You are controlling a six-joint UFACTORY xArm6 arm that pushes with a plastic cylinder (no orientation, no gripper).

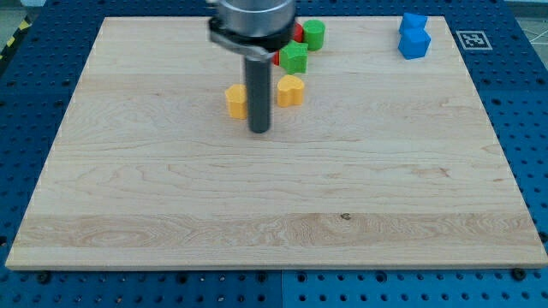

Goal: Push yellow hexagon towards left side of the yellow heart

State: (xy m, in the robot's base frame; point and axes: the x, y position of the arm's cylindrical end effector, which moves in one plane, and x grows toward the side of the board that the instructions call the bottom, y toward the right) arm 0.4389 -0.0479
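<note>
The yellow hexagon (235,100) lies on the wooden board, left of the yellow heart (291,90), with a gap between them. My rod comes down between the two, and my tip (259,131) rests on the board just right of and below the hexagon, left of and below the heart. The rod hides the hexagon's right edge, so I cannot tell whether it touches it.
A green block (294,58) and a green cylinder (313,35) sit above the heart, with a red block (297,33) partly hidden behind the arm. Two blue blocks (413,36) sit at the board's top right. The wooden board (274,197) is bounded by a blue perforated table.
</note>
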